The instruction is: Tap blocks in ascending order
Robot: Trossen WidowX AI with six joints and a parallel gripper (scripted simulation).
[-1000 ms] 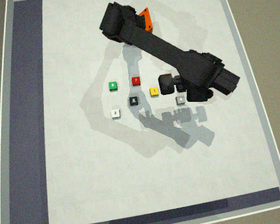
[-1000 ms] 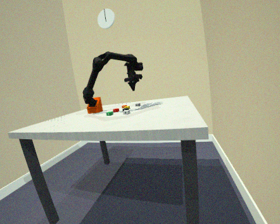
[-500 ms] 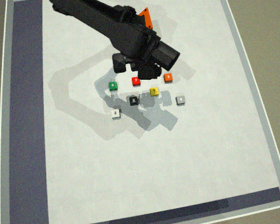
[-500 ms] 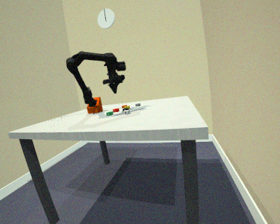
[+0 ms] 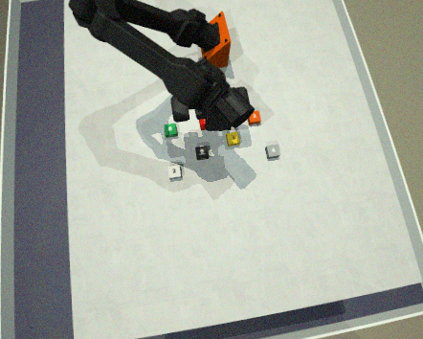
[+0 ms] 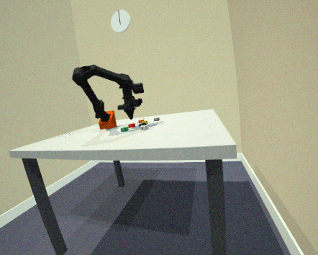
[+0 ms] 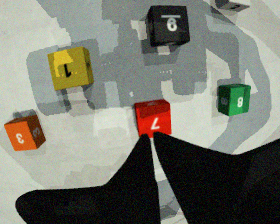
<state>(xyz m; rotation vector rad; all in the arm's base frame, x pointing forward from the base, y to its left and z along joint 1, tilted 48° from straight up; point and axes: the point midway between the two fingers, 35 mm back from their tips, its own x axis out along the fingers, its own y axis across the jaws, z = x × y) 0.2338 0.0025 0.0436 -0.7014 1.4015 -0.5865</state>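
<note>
Seven small blocks, variously colored

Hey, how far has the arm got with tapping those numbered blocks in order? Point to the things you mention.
Taps leave no mark, so finished ones can't be confirmed. The shut pincer (image 6: 131,118) (image 7: 150,138) is over the red 7 (image 5: 202,124) (image 6: 132,125) (image 7: 153,119), probably its current target. If so, the green 8 (image 5: 170,130) (image 6: 124,129) (image 7: 234,100) likely remains.

perhaps a bare, clock-hung room
</note>
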